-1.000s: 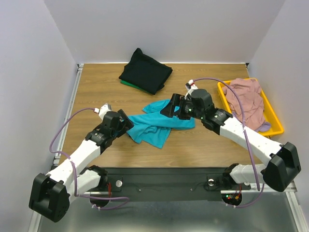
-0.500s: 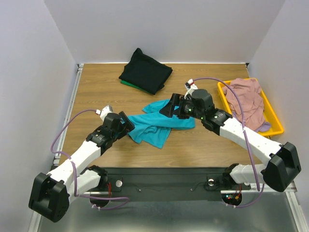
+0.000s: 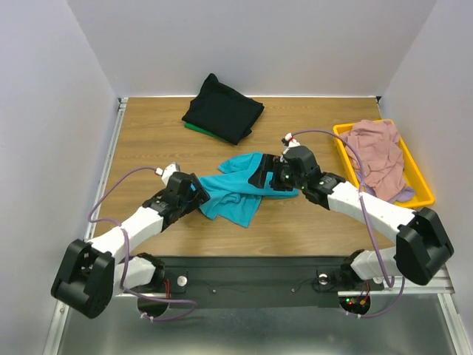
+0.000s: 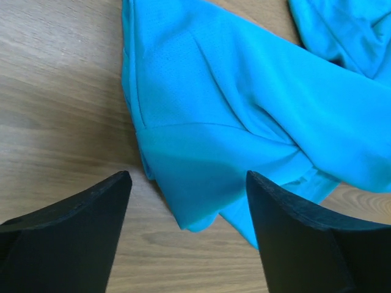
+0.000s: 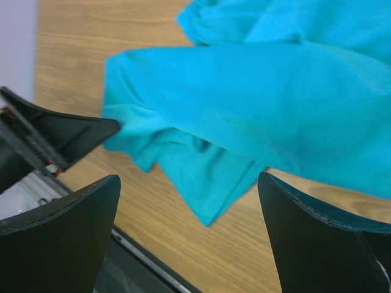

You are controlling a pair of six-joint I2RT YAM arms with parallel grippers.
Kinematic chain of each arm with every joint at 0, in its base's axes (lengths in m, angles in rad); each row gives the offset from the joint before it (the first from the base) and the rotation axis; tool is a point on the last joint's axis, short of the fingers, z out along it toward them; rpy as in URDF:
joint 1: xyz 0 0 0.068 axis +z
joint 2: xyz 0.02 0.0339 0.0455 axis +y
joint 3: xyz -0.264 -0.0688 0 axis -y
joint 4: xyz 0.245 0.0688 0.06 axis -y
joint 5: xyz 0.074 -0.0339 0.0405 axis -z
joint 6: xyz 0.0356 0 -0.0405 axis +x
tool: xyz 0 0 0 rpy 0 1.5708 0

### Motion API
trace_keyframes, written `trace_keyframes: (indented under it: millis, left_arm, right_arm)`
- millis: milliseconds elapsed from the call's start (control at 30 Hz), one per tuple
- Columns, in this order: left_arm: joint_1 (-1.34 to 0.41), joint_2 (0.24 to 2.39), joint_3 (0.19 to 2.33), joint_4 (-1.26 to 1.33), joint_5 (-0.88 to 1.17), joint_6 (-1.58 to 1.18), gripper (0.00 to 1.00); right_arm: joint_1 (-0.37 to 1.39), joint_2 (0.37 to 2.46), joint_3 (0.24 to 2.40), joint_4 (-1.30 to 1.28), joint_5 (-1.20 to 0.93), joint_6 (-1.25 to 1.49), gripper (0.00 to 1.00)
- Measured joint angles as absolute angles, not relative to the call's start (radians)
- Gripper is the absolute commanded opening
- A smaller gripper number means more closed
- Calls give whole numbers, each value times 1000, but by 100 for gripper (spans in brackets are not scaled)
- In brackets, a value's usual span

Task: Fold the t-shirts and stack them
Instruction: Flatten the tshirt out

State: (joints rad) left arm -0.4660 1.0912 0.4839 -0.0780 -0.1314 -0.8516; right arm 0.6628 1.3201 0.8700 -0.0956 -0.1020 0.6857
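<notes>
Top view: the teal t-shirt (image 3: 238,196) lies crumpled at the ctr of the table (image 3: 148,140), btw the two arms. The left gripper (image 3: 198,194) sits low at the shirt's left edge, jaws apart, nothing held. The right gripper (image 3: 260,171) is over the shirt's upper right part, jaws wide, not gripping either. At the far side lies the black t-shirt (image 3: 222,111), folded, w/ an edge of the green t-shirt (image 3: 195,128) showing under its near-left corner. At the right edge the yellow tray (image 3: 423,185) holds the pink t-shirt (image 3: 377,148) in a heap. A bit of the lavender t-shirt (image 3: 403,194) shows at the tray's near end.

Left wrist: both fingers (image 4: 73,238) are spread wide, w/ a folded corner of the teal shirt lying in the gap. The cloth touches neither finger as far as can be seen. Bare wood to the left.

Right wrist: fingers (image 5: 324,238) are wide apart above the teal shirt, a creased flap pointing into the gap. Can't tell if the tips touch cloth. A dark finger of the left gripper sits just beside the shirt's far end.
</notes>
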Motion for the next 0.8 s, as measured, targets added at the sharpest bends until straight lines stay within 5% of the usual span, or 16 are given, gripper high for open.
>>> trace_keyframes:
  millis: [33, 133, 333, 800]
  left_arm:
    - [-467, 1111, 484, -64, -131, -850, 66]
    - [-469, 1182, 485, -19, -126, -838, 0]
    - [-470, 1239, 505, -15, -123, -819, 0]
    - [-470, 827, 524, -126, -171, -812, 0]
  right_arm:
    - [663, 1336, 860, -97, -82, 686, 100]
    - [663, 1370, 835, -101, -21, 688, 100]
    - [663, 1432, 818, -144, 105, 701, 100]
    - [624, 1333, 724, -275, 321, 727, 99]
